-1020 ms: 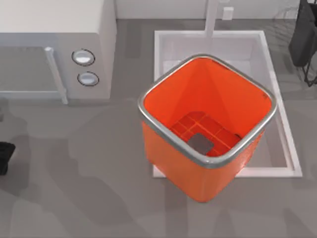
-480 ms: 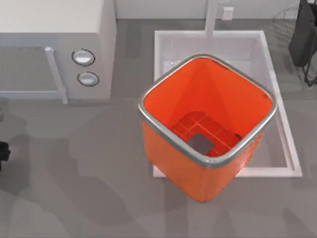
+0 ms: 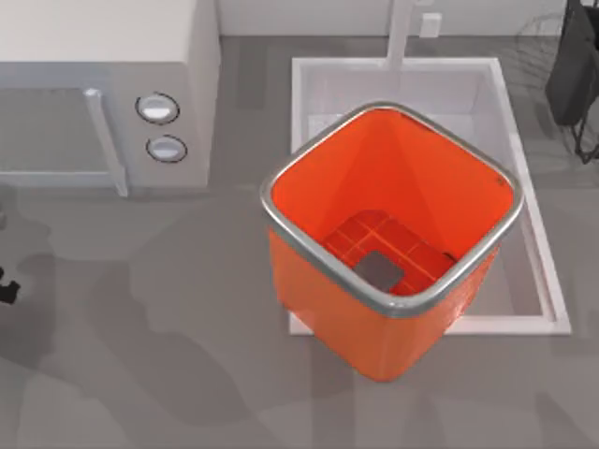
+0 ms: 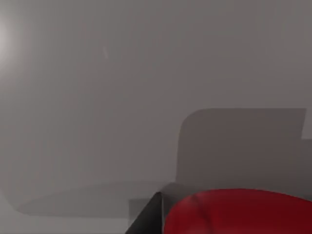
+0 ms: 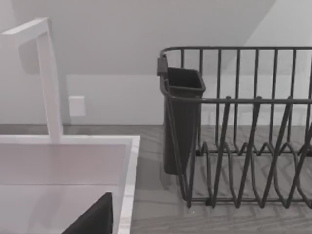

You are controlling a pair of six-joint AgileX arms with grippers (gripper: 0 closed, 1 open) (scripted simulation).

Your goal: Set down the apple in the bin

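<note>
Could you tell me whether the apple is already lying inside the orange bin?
No; in the top view the orange bin holds nothing, and its gridded floor and grey square lie bare.

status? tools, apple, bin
Left tool at table's left edge, red apple close under its camera. Right arm parked by dish rack. Bin open, no apple inside.

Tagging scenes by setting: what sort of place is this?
Most likely a kitchen counter: a microwave at the left, a white sink with a tap, and a dark dish rack beside it.
</note>
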